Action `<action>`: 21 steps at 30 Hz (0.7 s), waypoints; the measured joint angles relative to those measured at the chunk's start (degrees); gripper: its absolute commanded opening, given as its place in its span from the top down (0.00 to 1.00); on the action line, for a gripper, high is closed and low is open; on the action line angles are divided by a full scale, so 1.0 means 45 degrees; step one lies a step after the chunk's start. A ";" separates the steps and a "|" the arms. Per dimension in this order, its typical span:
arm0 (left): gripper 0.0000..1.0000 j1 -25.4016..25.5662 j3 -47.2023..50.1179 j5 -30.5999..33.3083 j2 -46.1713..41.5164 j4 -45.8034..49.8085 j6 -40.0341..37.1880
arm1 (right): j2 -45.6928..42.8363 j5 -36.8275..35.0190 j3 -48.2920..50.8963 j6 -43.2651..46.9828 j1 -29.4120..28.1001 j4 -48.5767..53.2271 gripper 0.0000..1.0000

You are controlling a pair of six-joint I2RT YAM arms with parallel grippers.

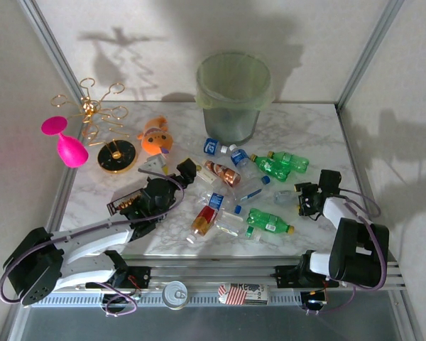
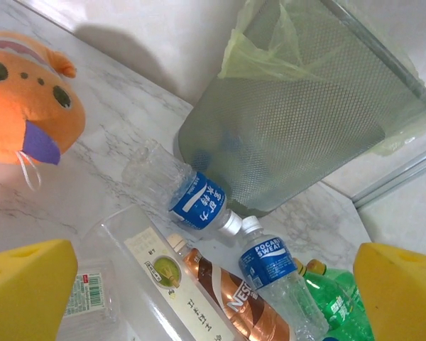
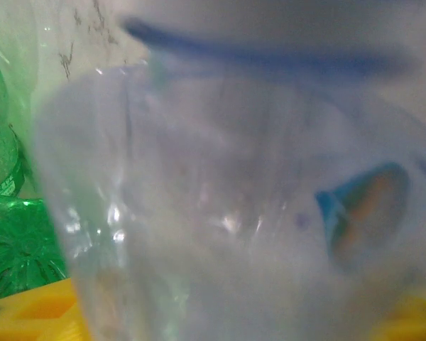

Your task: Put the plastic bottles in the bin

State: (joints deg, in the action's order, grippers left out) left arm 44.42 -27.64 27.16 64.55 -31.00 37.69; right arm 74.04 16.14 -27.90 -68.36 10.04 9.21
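**Right jaws around a clear bottle, left jaws wide over the pile**

The right gripper (image 1: 304, 198) sat low at the right edge of the scattered bottles (image 1: 234, 192). A clear bottle (image 3: 227, 213) lay between its yellow pads (image 3: 28, 316), so close to the wrist camera that it blurred. Whether the jaws pressed on it or merely flanked it could not be told. Just left of those jaws lay a green bottle (image 3: 7, 234).

The left gripper (image 1: 174, 174) had its jaws spread wide and empty, its yellow fingers (image 2: 28, 284) at the two lower corners of the wrist view. Between them lay a flat-sided clear bottle with a green-tea label (image 2: 156, 273), and an amber-brown bottle (image 2: 227, 302) just beside it. Toward the right finger lay a Pocari Sweat bottle (image 2: 270, 266). Farther ahead of the jaws a blue-labelled bottle (image 2: 192, 199) lay on its side, its white cap close to the Pocari cap. Ahead and to the left sat an orange plush toy (image 2: 28, 99).

Beyond them all stood the bin (image 2: 305, 121), upright and lined with a thin bag, at the far side of the table (image 1: 305, 121), well apart from both grippers.
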 measured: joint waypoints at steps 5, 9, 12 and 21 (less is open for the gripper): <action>0.00 -0.0097 0.0253 0.0277 -0.0398 0.0238 0.0408 | -0.0389 -0.0005 0.0209 0.0282 -0.0044 -0.0520 0.50; 0.00 -0.0461 0.0748 0.0272 -0.0792 0.0287 0.0991 | -0.1355 -0.0257 0.0087 0.0826 -0.0073 -0.0627 0.54; 0.01 -0.0991 0.0981 0.0165 -0.0937 0.0398 0.1443 | -0.2535 -0.0641 -0.0447 0.1375 -0.0078 -0.0330 0.54; 0.00 -0.2521 0.1603 -0.0622 -0.1073 0.0452 0.2472 | -0.3497 -0.1613 -0.4172 0.3959 -0.1049 -0.0053 0.54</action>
State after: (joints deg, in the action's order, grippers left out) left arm 33.08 -20.43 24.36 59.72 -28.97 48.82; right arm 58.30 8.88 -46.68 -50.54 5.32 8.97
